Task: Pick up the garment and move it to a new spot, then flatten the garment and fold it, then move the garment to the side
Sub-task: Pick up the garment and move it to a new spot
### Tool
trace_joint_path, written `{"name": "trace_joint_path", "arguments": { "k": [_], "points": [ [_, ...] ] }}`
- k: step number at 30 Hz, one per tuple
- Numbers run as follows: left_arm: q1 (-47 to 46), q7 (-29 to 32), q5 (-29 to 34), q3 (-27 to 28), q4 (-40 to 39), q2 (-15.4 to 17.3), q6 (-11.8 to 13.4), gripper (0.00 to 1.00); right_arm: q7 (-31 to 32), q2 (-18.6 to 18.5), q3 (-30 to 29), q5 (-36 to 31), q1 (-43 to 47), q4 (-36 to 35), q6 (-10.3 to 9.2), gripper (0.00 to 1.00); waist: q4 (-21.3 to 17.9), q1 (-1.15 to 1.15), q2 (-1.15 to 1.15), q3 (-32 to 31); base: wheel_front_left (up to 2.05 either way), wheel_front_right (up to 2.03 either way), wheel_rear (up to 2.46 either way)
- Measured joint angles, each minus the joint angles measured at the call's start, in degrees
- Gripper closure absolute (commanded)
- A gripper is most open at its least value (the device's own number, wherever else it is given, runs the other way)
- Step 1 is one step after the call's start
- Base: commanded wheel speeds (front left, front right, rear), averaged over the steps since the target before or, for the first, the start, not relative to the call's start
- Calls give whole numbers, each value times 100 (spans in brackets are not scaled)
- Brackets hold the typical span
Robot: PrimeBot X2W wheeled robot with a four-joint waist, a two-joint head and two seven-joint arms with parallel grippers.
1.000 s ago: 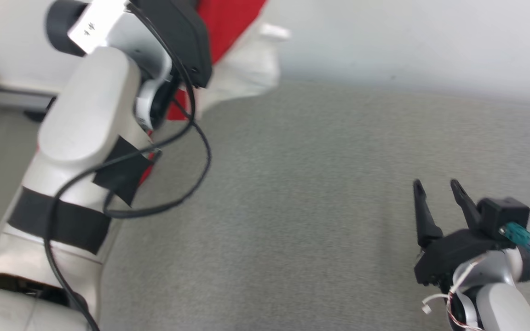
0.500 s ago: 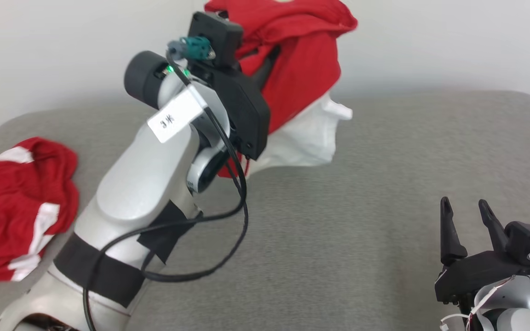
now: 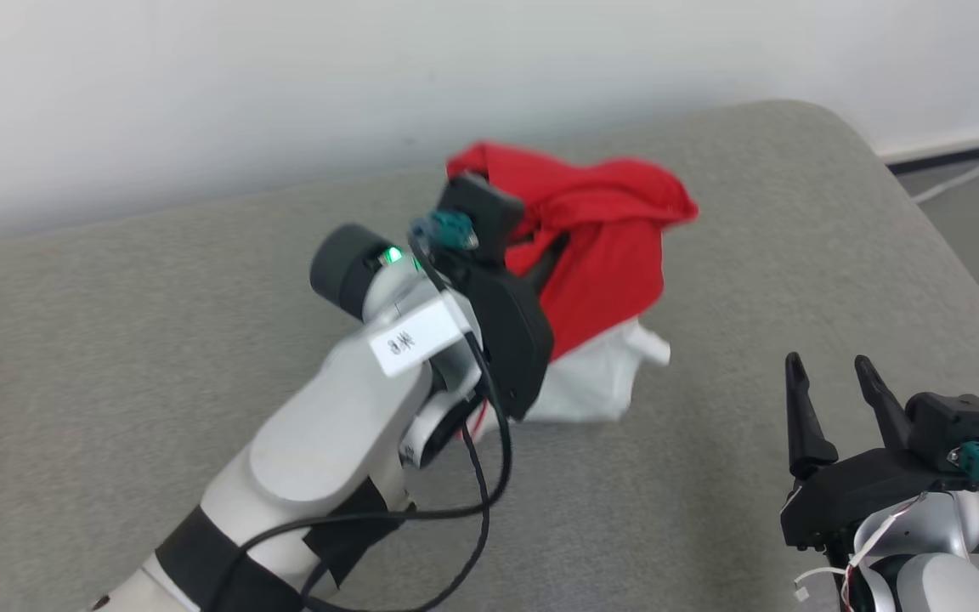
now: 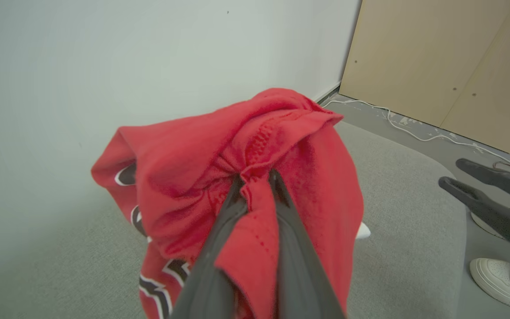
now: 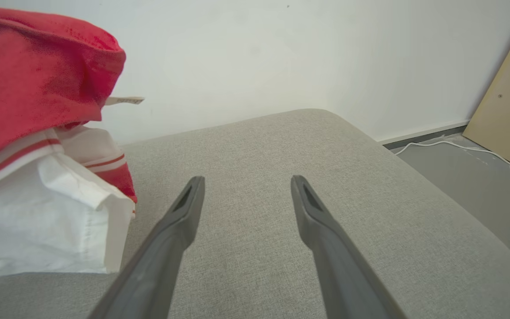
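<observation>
My left gripper (image 4: 255, 179) clamped the garment (image 3: 608, 246), bunched over its tips; my right gripper (image 3: 828, 361) gaped empty; placing, flattening, folding were left.

— What is the right gripper (image 5: 246, 178) doing?
— It is hovering over the grey cushion (image 5: 281, 141), fingers standing wide apart, gripping nothing.
— And the garment (image 5: 38, 75)?
— It is hanging, red over white, above the cushion's middle. A white cable (image 5: 454, 148) is lying beyond the cushion's right edge.
</observation>
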Motion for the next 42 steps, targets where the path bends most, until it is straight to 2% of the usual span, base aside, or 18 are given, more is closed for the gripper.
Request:
{"name": "trace_joint_path", "arguments": {
  "k": [5,6,7,8,17,25,29,33,39,42],
  "points": [
    [26,-2,-52,-293,312,-5,152,100,-2,3,-40,52,-1,2,-1,0,-216,0,0,202,0,0,0],
    [27,-2,-53,-337,392,5,151,73,-3,9,-36,53,-5,4,-1,0,-231,0,0,251,0,0,0],
    [28,-4,-66,-369,450,14,151,13,-4,14,-37,59,-10,7,-1,0,-241,1,0,296,0,0,0],
    [28,-18,-71,-392,519,16,152,0,-5,19,-37,63,-18,13,-1,0,-245,1,0,338,0,0,0],
    [23,-85,-331,-553,801,20,153,0,-38,29,0,92,-153,94,-1,0,-32,1,1,461,0,0,0],
    [-50,-461,-490,-482,898,19,198,0,-65,31,-2,92,-152,234,-1,0,238,1,1,364,0,0,0],
    [-233,-815,-521,-174,916,11,244,0,-138,-41,-4,91,-146,254,16,0,391,0,1,271,0,0,0],
    [-198,-1193,-648,108,834,55,307,0,-231,-147,-27,91,-144,335,114,0,577,0,1,155,0,0,0],
    [293,-1871,-1028,783,334,422,457,0,-419,-252,-127,92,-102,352,172,0,913,0,0,-36,0,0,0],
    [525,-2068,-1089,942,133,564,506,0,-463,-253,-127,91,-42,335,202,0,1033,0,1,-100,0,0,0]
  ]
}}
